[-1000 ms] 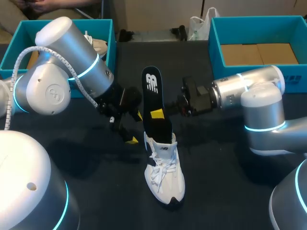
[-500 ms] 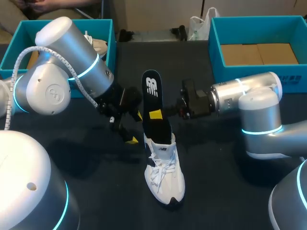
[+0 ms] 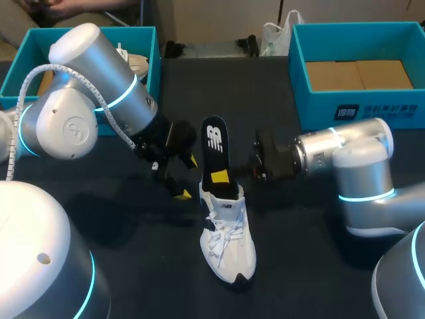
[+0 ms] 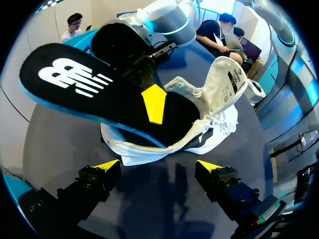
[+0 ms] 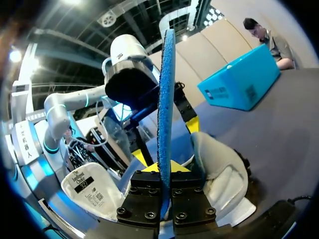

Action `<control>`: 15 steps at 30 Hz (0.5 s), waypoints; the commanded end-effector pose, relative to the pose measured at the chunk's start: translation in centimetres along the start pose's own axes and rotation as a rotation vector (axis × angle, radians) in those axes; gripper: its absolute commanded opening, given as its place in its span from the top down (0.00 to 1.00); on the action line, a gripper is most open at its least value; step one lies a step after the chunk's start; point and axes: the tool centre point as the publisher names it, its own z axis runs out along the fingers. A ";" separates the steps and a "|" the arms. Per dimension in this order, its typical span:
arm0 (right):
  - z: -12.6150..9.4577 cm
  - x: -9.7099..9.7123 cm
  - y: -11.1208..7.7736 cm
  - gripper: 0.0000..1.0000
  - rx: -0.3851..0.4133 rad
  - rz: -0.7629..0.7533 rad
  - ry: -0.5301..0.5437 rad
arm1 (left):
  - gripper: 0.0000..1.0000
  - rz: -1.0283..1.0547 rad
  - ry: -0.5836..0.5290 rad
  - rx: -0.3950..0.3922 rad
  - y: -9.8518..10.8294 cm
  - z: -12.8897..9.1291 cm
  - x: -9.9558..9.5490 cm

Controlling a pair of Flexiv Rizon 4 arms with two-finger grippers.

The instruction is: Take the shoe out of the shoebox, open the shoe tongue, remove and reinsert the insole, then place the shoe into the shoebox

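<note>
**Insole sinking back into the shoe**

The left shoebox (image 3: 20,74) stands far out beyond the left end effector (image 4: 158,167) and holds a second shoe (image 3: 137,64). That end effector has not moved over the last second. It hangs low over the dark surface (image 3: 119,219) with its yellow-tipped fingers spread apart and nothing between them. The heel of the white shoe (image 3: 228,234) lies just ahead of them.

The shoe lies out of both boxes, its toe pointing away from the two end effectors. Its tongue (image 4: 227,82) is folded forward, so the mouth is open. The black insole (image 3: 215,147) slants back over the heel from that mouth, with its lower end already inside.

A second ago much more of the insole showed above the collar, and it has dropped steadily since. The right arm has come lower and closer with it. The right end effector (image 5: 166,172) is clamped on the insole's lower part, one finger on each face, just above the collar.

I judge the reinsertion to be well under way but unfinished, since most of the insole's length is still outside the shoe. It will need to tilt forward and slide toward the toe.

The right shoebox (image 3: 297,63) sits behind the right arm, showing only a cardboard floor. The shoe has yet to go into a box.
</note>
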 end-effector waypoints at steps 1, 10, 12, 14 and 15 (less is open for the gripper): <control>0.5 -0.1 -1.4 1.00 -0.008 0.018 0.005 | 0.00 0.001 -0.002 0.003 0.1 0.0 0.1; 0.6 0.4 -2.2 1.00 0.030 0.065 -0.008 | 0.00 0.001 -0.002 0.003 0.1 0.0 0.1; 0.5 0.3 -2.2 1.00 0.023 0.067 -0.002 | 0.00 0.001 -0.002 0.003 0.1 0.0 0.1; 0.4 0.4 -2.0 0.86 0.015 0.059 0.004 | 0.00 0.001 -0.002 0.003 0.1 0.0 0.1; 0.4 0.4 -1.8 0.76 0.013 0.052 0.006 | 0.00 0.001 -0.002 0.003 0.1 0.0 0.1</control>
